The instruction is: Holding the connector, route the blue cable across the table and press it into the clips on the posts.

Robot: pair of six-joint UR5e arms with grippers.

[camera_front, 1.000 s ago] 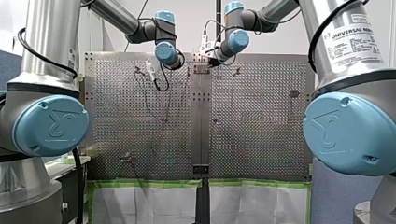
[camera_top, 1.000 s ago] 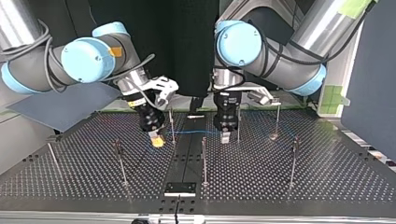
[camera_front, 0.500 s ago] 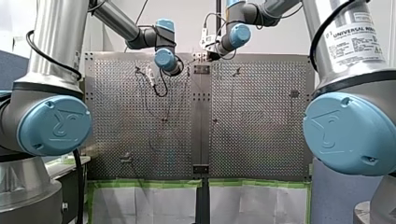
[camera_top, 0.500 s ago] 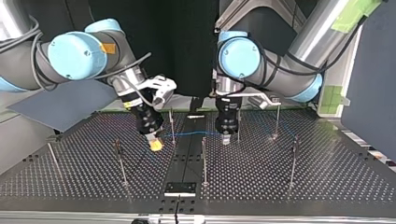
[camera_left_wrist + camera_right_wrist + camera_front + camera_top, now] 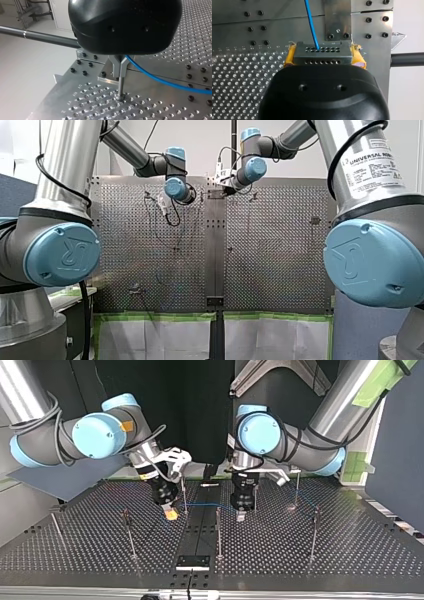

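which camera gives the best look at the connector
The right wrist view: the connector sits close up, clamped between yellow pads, hole rows and blue cable plain. The top view shows only a speck at my right pincer; front and left wrist views show none of it.

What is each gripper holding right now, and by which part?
My right gripper clamps the grey connector by its two ends, between yellow pads. My left gripper looks shut on the blue cable, mid-run, away from the connector.
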